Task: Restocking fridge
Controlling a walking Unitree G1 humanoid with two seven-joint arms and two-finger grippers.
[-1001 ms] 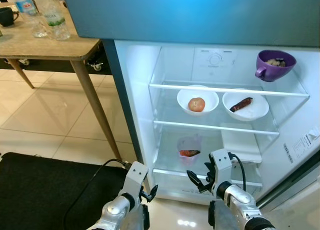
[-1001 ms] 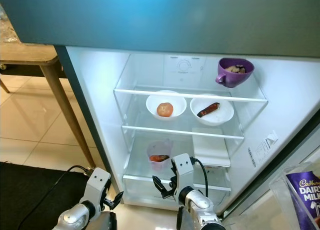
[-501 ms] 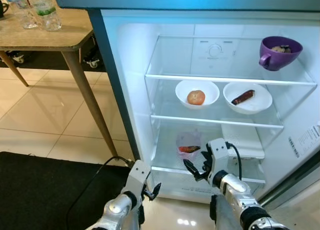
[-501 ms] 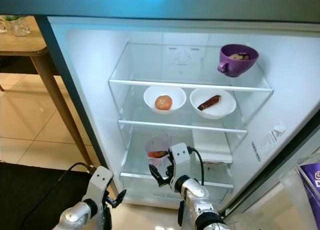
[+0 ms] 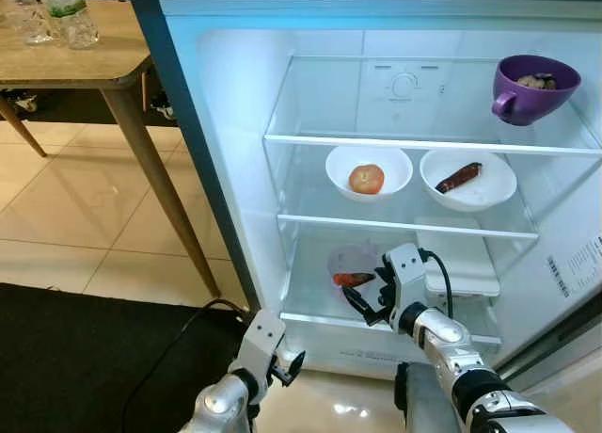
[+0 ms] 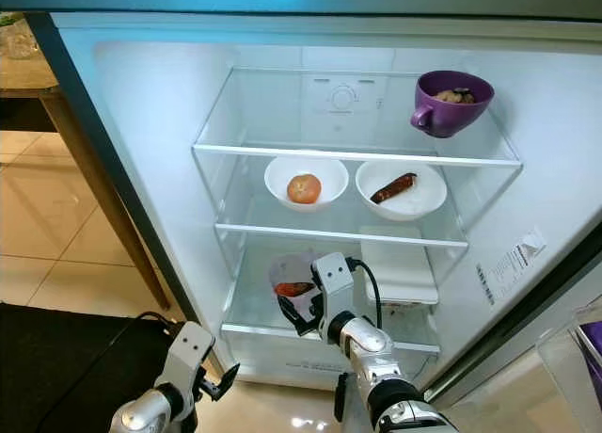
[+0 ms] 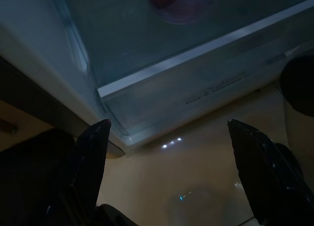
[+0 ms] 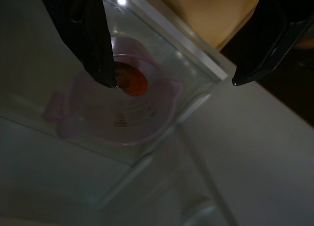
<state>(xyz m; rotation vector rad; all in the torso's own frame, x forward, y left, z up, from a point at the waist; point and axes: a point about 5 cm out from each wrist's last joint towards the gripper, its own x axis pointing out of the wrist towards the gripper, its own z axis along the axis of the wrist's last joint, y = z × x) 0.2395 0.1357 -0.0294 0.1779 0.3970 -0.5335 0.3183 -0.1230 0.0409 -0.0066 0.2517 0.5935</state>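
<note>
The open fridge (image 5: 235, 151) stands in front of the robot, lit inside, with glass shelves. To its left a wooden surface (image 5: 66, 61) carries some clear bottles, and a black mat (image 5: 85, 358) lies on the tiled floor below.

On the top shelf, at the right, sits a purple cup (image 5: 532, 88) with something pale in it. On the middle shelf two white bowls stand side by side: the left white bowl (image 5: 369, 168) holds a round reddish fruit (image 5: 366, 178), the right white bowl (image 5: 468, 179) holds a dark red sausage-like piece (image 5: 458, 177).

On the lowest shelf a clear measuring jug (image 8: 122, 105) with a pinkish tint holds a red item at its bottom. The right pincer (image 5: 365, 306) reaches over the front edge of this shelf, just beside the jug, its fingers spread apart and holding nothing; in the right wrist view one fingertip lies over the jug's rim.

The left pincer (image 5: 287, 367) hangs low before the fridge's bottom edge, released, fingers apart.
</note>
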